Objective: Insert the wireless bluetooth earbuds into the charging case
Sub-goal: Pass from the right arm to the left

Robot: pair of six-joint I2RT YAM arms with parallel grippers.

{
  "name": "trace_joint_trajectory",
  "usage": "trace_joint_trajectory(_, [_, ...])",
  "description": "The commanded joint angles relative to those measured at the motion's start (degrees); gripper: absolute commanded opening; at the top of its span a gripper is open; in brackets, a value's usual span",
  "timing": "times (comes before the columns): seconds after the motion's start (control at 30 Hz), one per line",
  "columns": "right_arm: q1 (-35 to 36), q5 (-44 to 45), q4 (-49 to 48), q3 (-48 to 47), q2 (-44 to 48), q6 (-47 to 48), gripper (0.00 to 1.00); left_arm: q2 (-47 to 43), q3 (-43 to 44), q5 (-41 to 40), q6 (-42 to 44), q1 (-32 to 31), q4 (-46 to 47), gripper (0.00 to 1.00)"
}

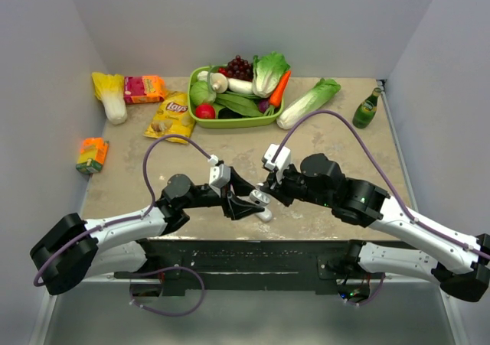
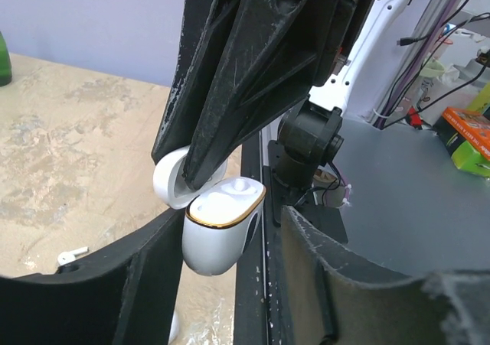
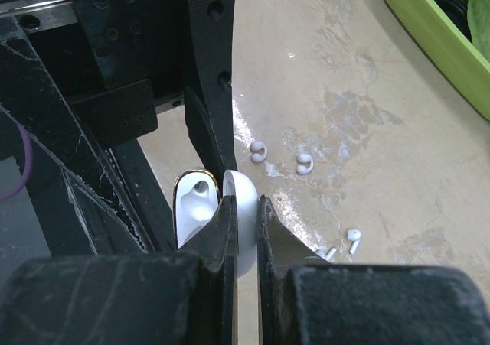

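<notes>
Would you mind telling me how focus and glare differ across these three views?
Top external: even, soft light, all sharp across the table. Left wrist: the charging case is sharp, the left gripper's fingers blurred. Right wrist: the right gripper's fingers blurred, glare streaks the table near the earbuds.

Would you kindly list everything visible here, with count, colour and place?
charging case: one, white, gold-rimmed, open, near middle.
earbuds: one in the case, several loose on the table, white.
basket: one, green, far middle, holding vegetables.
cabbages: two, pale, far left and right of basket.
snack packet: one, pink, far left.
crisp bag: one, yellow, left of basket.
carton: one, orange, left edge.
bottle: one, green, far right.
table: one, beige.
left gripper: black, jaws around the case body.
right gripper: black, pinching the case lid.
</notes>
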State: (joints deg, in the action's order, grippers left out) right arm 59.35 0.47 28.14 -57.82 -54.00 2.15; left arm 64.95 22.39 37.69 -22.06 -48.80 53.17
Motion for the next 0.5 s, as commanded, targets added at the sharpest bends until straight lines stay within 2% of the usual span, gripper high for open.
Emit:
trace_joint_trajectory(0.0, [0.24, -0.38, -2.83, -0.1, 0.3, -0.22, 0.0, -0.26, 1.6, -0.25, -0.79, 0.37, 4.14, 0.57])
trace_joint_trajectory(0.13, [0.32, -0.29, -2.83, -0.1, 0.21, -0.22, 0.0, 0.0, 1.51, 0.01, -0.61, 0.28, 4.4, 0.52])
trace_joint_trajectory(0.37, [0.33, -1.44, -3.0, 0.08, 0.12, -0.4, 0.0, 0.44, 1.16, 0.54, -0.7, 0.45, 5.28, 0.29])
trace_joint_trajectory(0.47, [0.32, -1.52, -3.0, 0.08, 0.03, -0.4, 0.0, 0.53, 1.08, 0.54, -0.52, 0.46, 5.37, 0.24])
